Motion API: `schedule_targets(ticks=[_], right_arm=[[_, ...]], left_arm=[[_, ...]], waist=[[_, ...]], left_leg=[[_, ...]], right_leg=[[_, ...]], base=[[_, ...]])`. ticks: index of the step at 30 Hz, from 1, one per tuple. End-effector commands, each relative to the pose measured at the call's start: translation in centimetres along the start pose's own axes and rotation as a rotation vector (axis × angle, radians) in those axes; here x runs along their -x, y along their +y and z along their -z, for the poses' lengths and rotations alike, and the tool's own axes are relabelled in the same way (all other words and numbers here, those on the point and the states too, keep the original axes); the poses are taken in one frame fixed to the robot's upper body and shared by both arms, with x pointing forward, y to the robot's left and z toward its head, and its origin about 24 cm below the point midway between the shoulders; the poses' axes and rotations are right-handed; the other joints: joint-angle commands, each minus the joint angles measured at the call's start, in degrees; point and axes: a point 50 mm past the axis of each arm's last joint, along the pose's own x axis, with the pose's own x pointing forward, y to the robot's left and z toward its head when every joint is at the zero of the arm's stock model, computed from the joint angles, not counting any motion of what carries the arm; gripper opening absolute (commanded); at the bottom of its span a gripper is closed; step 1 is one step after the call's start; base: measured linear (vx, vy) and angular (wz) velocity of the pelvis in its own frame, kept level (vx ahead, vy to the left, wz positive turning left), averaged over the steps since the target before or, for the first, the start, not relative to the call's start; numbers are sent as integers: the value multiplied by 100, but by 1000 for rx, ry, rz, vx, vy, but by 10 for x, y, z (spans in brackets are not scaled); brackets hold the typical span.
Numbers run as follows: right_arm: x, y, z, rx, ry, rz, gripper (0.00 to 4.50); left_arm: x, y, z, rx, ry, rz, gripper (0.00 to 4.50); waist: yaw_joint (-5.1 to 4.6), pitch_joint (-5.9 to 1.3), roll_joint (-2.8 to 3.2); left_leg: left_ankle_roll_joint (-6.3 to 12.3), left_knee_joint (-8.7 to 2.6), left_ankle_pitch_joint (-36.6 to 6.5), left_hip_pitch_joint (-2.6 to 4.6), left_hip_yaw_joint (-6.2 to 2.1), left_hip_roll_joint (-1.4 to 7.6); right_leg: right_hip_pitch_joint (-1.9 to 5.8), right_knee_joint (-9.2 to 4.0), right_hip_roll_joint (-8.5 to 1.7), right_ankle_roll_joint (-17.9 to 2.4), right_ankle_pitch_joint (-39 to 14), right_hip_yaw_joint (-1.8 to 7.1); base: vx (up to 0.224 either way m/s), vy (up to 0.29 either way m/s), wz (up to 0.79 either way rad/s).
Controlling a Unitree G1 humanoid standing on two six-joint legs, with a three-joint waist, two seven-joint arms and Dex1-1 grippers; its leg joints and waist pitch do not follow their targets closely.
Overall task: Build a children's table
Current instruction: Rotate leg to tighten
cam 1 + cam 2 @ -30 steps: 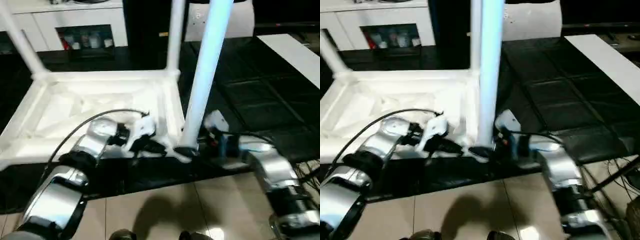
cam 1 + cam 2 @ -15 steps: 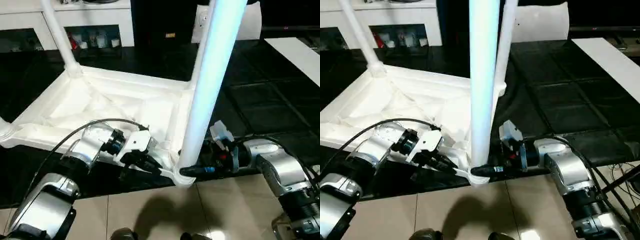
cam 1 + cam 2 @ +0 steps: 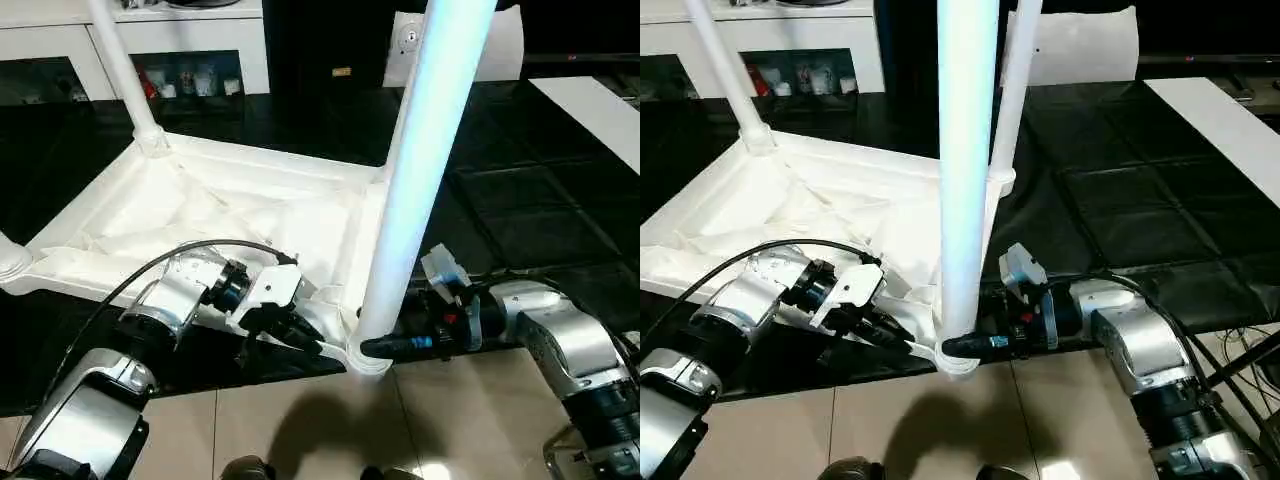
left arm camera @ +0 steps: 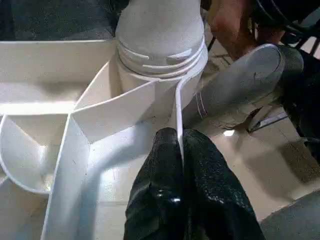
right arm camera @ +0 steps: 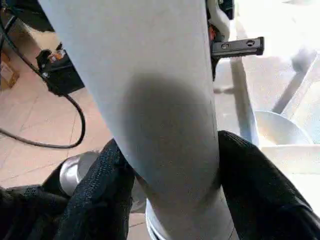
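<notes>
With the upturned children's table on the black-covered worktable, my left end effector pinches a rib by the near corner socket while my right end effector clasps the near leg low down, probably seating it; next, twist home.

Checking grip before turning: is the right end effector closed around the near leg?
Yes, its black fingers press both sides of the leg.

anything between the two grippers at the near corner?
Yes: the near table leg, seated in its corner socket. The right gripper clasps its base; the left gripper pinches the tabletop's rim beside it. Head views show it.
</notes>
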Motion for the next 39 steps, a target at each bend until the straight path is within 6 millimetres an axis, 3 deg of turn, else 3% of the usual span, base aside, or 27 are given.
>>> schedule_targets(ticks=[1, 5, 6, 7, 8, 11, 12, 14, 15, 16, 18, 22, 24, 28, 30, 35, 39], right_arm=[[-9, -1, -2, -49, -62, 48, 212], [-33, -25, 0, -73, -83, 384, 211], [-36, -27, -1, -89, -93, 419, 211], [-41, -31, -1, -112, -107, 461, 209], [-48, -36, -3, -144, -128, 512, 208], [-63, -45, -8, -187, -152, 607, 207], [-63, -45, -8, -187, -152, 607, 207], [-74, -54, -12, -231, -156, 711, 207], [-78, -58, -13, -245, -153, 758, 207], [-78, -58, -13, -245, -153, 758, 207], [-87, -60, -18, -221, -173, 815, 263], [-85, -59, -19, -203, -197, 814, 285], [-84, -58, -19, -194, -202, 812, 321], [-65, -58, -17, -126, -210, 820, 350], [-65, -58, -17, -126, -210, 820, 363], [-37, -40, -11, 44, -139, 609, 407], [-25, -28, -7, 60, -105, 462, 407]], left_arm=[[-7, 6, -8, -15, -9, -28, 0], [-18, 28, -15, 46, 4, -243, 0], [-20, 31, -17, 61, -7, -268, 0], [-23, 35, -19, 80, -24, -299, 0], [-27, 40, -23, 97, -43, -336, 0], [-35, 50, -30, 134, -65, -417, 0], [-35, 50, -30, 134, -65, -417, 0], [-39, 59, -36, 175, -90, -512, 0], [-39, 64, -39, 193, -101, -567, 0], [-39, 64, -39, 193, -101, -567, 0], [-39, 71, -43, 224, -112, -662, 0], [-38, 70, -41, 217, -100, -665, 0], [-37, 70, -40, 212, -95, -664, 0], [-30, 61, -33, 138, -78, -608, 0], [-30, 61, -33, 138, -78, -608, 0], [-20, 42, -22, 77, -98, -455, 0], [-12, 34, -19, 63, -99, -362, 0]], waist=[[-39, -415, -58], [-125, -373, -64], [-187, -360, -52], [-259, -362, -72], [-304, -363, -53], [-443, -376, -43], [-503, -376, -68], [-544, -380, -63], [-546, -378, -27], [-577, -378, -49], [-583, -394, -48], [-547, -422, -53], [-534, -424, -55], [-505, -418, -48], [-502, -413, -54], [-441, -422, -54], [-355, -402, -51]], left_leg=[[296, -361, -894, 50, -57, 268], [111, -367, -1162, 92, -69, 214], [16, -365, -1288, 114, -88, 191], [-25, -379, -1310, 57, -122, 177], [7, -379, -1333, 74, -124, 186], [48, -370, -1413, 60, -133, 187], [87, -367, -1397, 19, -140, 168], [161, -331, -1296, 32, -106, 145], [190, -326, -1257, 47, -103, 128], [225, -323, -1199, 21, -97, 127], [239, -321, -1133, 19, -89, 143], [401, -333, -868, 7, -83, 169], [435, -336, -773, -2, -80, 177], [440, -346, -830, 9, -79, 189], [442, -346, -836, -2, -81, 187], [599, -338, -721, -8, -63, 222], [635, -339, -794, -2, -45, 228]], right_leg=[[318, -447, -527, -736, -2225, 334], [271, -555, -529, -430, -3079, 302], [245, -590, -524, -365, -3319, 270], [310, -602, -533, -267, -3438, 236], [287, -624, -531, -252, -3370, 245], [276, -598, -521, -414, -3124, 250], [318, -594, -529, -443, -3070, 245], [282, -587, -523, -519, -2975, 276], [288, -605, -514, -523, -2994, 269], [295, -592, -496, -551, -2891, 275], [293, -566, -495, -605, -2714, 291], [333, -480, -490, -810, -2030, 327], [351, -441, -488, -900, -1786, 335], [363, -456, -504, -894, -1854, 339], [375, -455, -510, -890, -1854, 343], [389, -384, -508, -1046, -1334, 367], [373, -421, -500, -955, -1670, 349]], base=[[0, 0, 0], [0, 0, 0], [0, 0, 0], [0, 0, 0], [0, 0, 0], [0, 0, 0], [0, 0, 0], [0, 0, 0], [0, 0, 0], [0, 0, 0], [0, 0, 0], [0, 0, 0], [0, 0, 0], [0, 0, 0], [0, 0, 0], [0, 0, 0], [0, 0, 0]])
